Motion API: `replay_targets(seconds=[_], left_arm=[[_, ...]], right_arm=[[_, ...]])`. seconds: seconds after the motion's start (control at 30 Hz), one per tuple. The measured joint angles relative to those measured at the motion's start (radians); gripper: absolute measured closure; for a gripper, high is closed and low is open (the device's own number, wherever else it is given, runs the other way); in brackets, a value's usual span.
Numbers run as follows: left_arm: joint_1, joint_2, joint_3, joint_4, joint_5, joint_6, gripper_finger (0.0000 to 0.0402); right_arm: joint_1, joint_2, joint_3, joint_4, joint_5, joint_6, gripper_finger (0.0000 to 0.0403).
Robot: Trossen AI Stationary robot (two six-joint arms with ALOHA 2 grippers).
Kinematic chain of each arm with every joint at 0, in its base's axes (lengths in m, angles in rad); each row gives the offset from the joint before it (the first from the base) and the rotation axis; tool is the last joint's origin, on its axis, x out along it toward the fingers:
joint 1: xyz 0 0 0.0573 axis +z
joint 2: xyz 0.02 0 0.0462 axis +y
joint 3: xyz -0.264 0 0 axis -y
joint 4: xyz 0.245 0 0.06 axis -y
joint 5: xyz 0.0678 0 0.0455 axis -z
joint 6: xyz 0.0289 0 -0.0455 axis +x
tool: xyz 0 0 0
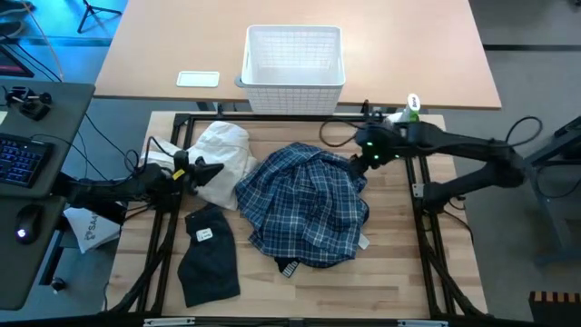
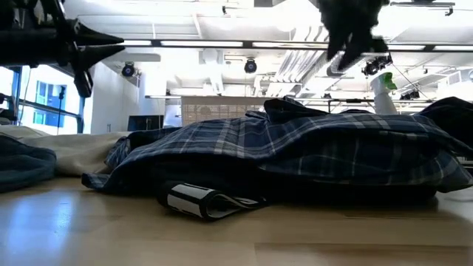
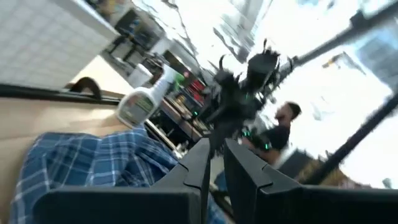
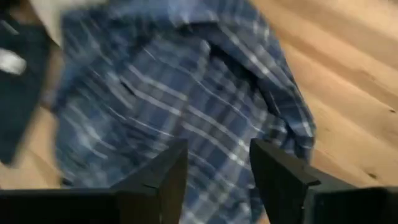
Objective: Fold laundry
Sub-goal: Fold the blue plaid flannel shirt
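Note:
The blue-and-white plaid shirt lies crumpled in a heap at the middle of the table, and it also fills the right wrist view. A small dark folded piece with a white label lies flat near the table's left near corner. A cream garment lies bunched to the plaid shirt's left. My left gripper hovers shut above the cream garment, pointing right. My right gripper hangs open over the plaid shirt's far right corner. No navy dotted shirt shows.
A white lattice basket stands on the tan table beyond the far edge. A spray bottle stands at the far right corner. A black-and-white piece sticks out from under the plaid shirt's near edge. Bare wood shows at the near right.

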Motion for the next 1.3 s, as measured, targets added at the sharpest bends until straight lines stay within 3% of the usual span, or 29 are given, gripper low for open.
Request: replay_targets(seconds=[0.23, 0.47, 0.63, 0.8, 0.9, 1.1, 1.3], left_arm=[[0.000, 0.079, 0.088, -0.051, -0.035, 0.090, 0.0383], [0.000, 0.393, 0.356, -0.173, -0.034, 0.218, 0.0399], [0.000, 0.659, 0.550, -0.225, 0.054, 0.283, 0.0401], [0.002, 0.875, 0.734, -0.246, 0.092, 0.367, 0.0401], [0.020, 0.973, 0.835, -0.282, 0.093, 0.421, 0.0401], [0.078, 1.113, 1.052, -0.426, 0.138, 0.567, 0.0390], [0.135, 1.217, 1.245, -0.444, 0.197, 0.685, 0.0321]], right_arm=[[-0.168, 0.084, -0.212, 0.095, -0.003, -0.141, 0.0189], [-0.269, 0.151, -0.356, 0.345, -0.011, -0.255, 0.0198], [-0.291, 0.201, -0.402, 0.474, -0.031, -0.331, 0.0235], [-0.294, 0.223, -0.397, 0.514, -0.106, -0.387, 0.0327], [-0.293, 0.197, -0.343, 0.462, -0.151, -0.383, 0.0389], [-0.264, 0.109, -0.089, 0.240, -0.166, -0.374, 0.0394], [-0.232, 0.102, 0.236, 0.094, -0.193, -0.357, 0.0399]])
